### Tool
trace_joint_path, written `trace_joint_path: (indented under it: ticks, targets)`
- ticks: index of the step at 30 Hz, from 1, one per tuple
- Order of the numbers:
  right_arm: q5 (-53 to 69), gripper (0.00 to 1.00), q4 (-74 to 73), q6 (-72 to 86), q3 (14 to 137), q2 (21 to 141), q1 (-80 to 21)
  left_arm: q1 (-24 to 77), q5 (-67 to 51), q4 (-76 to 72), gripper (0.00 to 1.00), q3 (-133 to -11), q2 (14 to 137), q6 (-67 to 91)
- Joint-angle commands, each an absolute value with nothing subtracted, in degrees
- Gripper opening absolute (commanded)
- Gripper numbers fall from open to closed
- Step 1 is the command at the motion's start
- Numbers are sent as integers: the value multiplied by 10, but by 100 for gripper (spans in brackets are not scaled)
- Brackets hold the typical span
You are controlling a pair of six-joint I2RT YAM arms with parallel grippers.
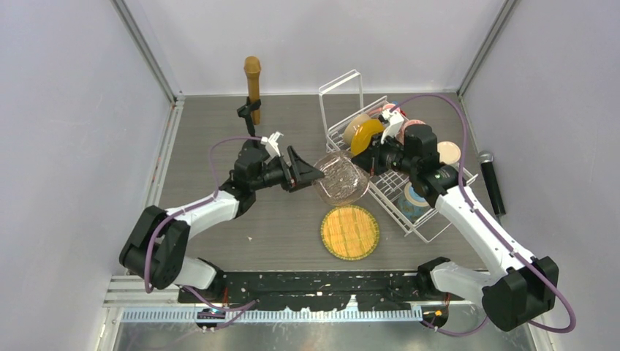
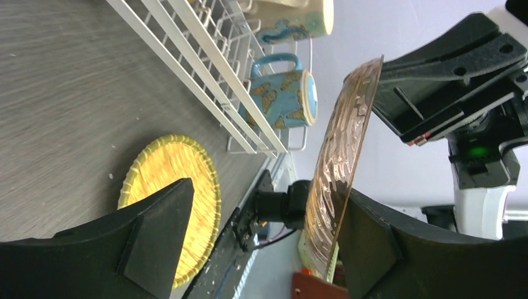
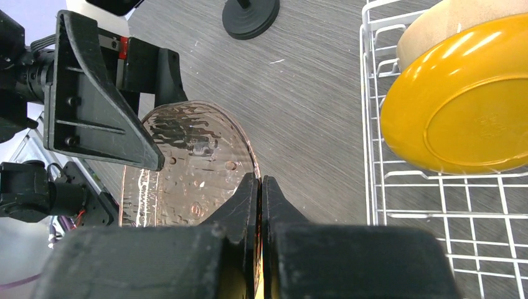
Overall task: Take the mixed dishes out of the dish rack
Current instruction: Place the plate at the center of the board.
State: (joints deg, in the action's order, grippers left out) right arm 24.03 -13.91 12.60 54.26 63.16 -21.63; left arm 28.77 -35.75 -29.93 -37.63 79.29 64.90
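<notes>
Down at the near edge, both arms rise from their bases and lean in toward the middle of the table [image 1: 219,131]. Just ahead of them a yellow-orange patterned plate [image 1: 350,232] lies flat on the table, outside the dish rack [image 1: 391,189].

Beyond that is the meeting point. The left arm bends at the elbow and stretches rightward with its wrist level. The left gripper [image 1: 311,175] is spread wide, its jaws either side of a glass plate [image 1: 341,179]. In the left wrist view the plate stands on edge between the fingers [image 2: 155,237], close against one of them; whether it touches, I cannot tell.

From the other side the right arm reaches up and left across the rack's near corner. The right gripper [image 1: 371,162] is pinched tight on the opposite rim, holding the glass plate just beside the rack.

Inside the rack are a blue butterfly mug [image 1: 413,201], a yellow plate [image 1: 365,135] on edge, a beige bowl [image 1: 354,123] behind it, and a cream mug [image 1: 448,152]. At the far edge a brown microphone [image 1: 252,88] stands upright.
</notes>
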Motion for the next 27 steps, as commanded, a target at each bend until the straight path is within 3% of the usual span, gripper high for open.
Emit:
trace_joint_path:
  ticks: [1,4,8,9,11,12,15,16,18,21,27]
  targets:
    - [240,0,-118,111,557,631,-222,290,-418,-386,77,-402,808,678]
    - [240,0,-120,113,558,628,-222,290,-404,-341,55,-410,810,652]
    - [254,3,-126,116,559,635,-222,296,-373,-241,5,-431,802,592]
    - [254,7,-127,117,560,637,-222,298,-366,-218,0,-437,800,578]
    - [241,30,-133,121,565,642,-222,304,-357,-181,0,-447,798,554]
    - [219,47,-144,122,568,644,-222,306,-356,-170,0,-450,798,548]
    - [108,71,-172,116,590,639,-222,307,-356,-149,0,-452,801,530]
    - [79,85,-182,118,594,633,-222,306,-356,-136,0,-453,803,520]
    - [-33,98,-196,150,608,627,-222,308,-353,-107,0,-457,811,501]
    - [-157,99,-229,191,644,626,-222,325,-351,-58,0,-473,833,471]
    - [-207,100,-262,207,652,618,-222,386,-383,31,0,-547,925,399]
